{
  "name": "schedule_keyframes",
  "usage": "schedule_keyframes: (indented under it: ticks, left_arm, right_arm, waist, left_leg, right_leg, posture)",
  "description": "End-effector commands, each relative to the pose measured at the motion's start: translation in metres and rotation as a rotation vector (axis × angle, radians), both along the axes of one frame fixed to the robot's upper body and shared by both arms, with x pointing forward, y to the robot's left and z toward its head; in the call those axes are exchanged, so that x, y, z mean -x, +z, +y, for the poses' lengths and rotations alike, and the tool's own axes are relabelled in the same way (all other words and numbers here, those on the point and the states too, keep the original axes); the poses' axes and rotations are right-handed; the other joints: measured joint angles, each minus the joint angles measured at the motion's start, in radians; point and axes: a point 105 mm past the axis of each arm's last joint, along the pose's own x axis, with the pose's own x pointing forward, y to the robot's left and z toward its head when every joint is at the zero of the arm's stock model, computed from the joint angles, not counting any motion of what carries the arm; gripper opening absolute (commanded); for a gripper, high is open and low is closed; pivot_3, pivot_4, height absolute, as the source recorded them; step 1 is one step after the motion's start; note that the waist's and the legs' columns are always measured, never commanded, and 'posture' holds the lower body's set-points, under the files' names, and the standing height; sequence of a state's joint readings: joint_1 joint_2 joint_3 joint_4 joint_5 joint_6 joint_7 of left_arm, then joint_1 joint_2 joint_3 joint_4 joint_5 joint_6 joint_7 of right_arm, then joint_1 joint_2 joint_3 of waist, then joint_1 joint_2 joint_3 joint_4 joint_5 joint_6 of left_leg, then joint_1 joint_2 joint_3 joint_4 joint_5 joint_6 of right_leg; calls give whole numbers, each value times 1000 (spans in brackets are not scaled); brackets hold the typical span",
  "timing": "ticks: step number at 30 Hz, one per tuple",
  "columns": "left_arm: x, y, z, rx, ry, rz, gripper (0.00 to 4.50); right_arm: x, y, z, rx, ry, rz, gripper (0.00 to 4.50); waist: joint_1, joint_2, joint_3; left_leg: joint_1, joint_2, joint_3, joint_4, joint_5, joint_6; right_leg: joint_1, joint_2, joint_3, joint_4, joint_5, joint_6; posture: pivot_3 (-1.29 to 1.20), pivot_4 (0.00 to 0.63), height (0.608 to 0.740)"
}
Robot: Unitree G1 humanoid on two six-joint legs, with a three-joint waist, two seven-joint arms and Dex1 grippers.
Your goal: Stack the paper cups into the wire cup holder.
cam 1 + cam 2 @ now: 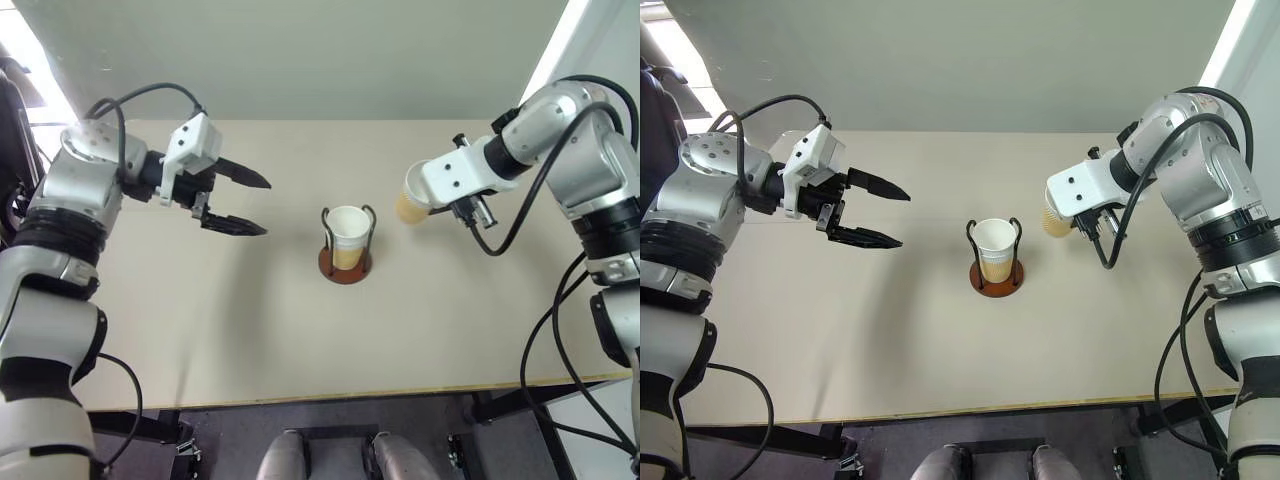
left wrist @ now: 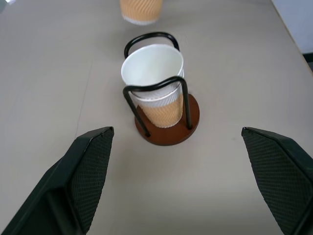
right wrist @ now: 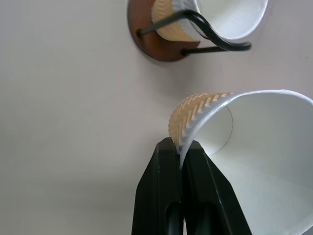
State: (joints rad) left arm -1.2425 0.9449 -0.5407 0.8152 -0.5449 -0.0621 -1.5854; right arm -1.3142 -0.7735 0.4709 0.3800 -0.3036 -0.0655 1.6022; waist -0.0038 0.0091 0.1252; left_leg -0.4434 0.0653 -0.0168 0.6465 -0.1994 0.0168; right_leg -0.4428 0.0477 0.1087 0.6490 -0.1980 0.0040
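Note:
The wire cup holder [image 1: 345, 264] stands mid-table on its reddish-brown disc, with a white-rimmed, tan-walled paper cup [image 1: 347, 226] upright between its two black loops. Another paper cup [image 1: 409, 204] hangs tilted above the table, to the right of the holder and apart from it. My right gripper [image 3: 180, 147] is shut on that cup's rim, one finger inside the wall and one outside. My left gripper [image 1: 266, 207] hovers to the left of the holder with its fingers [image 2: 93, 166] wide open and nothing between them. It points toward the holder.
The beige table [image 1: 200, 330] runs to a pale wall at the back, and its front edge [image 1: 330, 398] lies near me. Black cables loop off both arms.

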Motion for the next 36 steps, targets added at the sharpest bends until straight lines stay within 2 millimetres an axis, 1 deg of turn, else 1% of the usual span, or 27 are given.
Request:
schedule_keyframes:
  ticks: [1,7,11,15,21,25,30,36]
  left_arm:
    - [5,2,2,-9,-31,-11,4500]
    - [4,-6,-2,-8,-46,0,4500]
    - [3,-7,-5,-8,-49,15,4500]
    - [2,-6,-7,-10,-48,17,4500]
    - [1,-7,-7,-15,-44,18,4500]
    - [2,-7,-5,-14,-41,17,4500]
    - [3,-7,-1,-13,-31,15,4500]
    - [6,-5,0,-6,-37,14,4500]
  right_arm:
    - [0,21,16,1,47,-75,24]
    - [8,32,50,-35,131,-82,24]
    - [12,36,64,-51,168,-86,24]
    - [17,35,70,-61,188,-73,24]
    - [20,35,79,-80,206,-66,24]
    - [21,28,85,-89,221,-48,24]
    - [18,23,87,-87,220,-46,24]
    - [16,19,89,-88,226,-41,24]
  waist:
    - [-2,0,0]
    - [-9,0,0]
    - [-10,0,0]
    - [-10,0,0]
    - [-10,0,0]
    - [-12,0,0]
    - [-12,0,0]
    - [-12,0,0]
  left_leg:
    - [0,0,0,0,0,0]
    - [-1,0,0,-2,1,-1]
    - [-2,0,-1,-1,1,-2]
    - [-2,0,0,0,2,-3]
    - [-1,0,0,1,2,-3]
    - [-1,0,0,0,3,-3]
    - [-1,0,0,1,4,-4]
    - [-1,0,0,1,4,-5]
  right_leg:
    - [-1,0,0,1,1,1]
    - [-5,1,0,4,-1,0]
    - [-5,1,-1,5,-2,-2]
    - [-5,0,-1,6,-7,-9]
    - [-6,0,-1,12,-7,-10]
    - [-7,0,-1,14,-7,-10]
    - [-7,0,-1,14,-7,-11]
    - [-7,0,-1,14,-7,-11]
  posture:
    - [0,150,740]
    - [0,150,740]
    - [0,150,740]
    - [0,150,740]
    - [0,150,740]
    - [0,150,740]
    - [0,150,740]
    - [0,150,740]
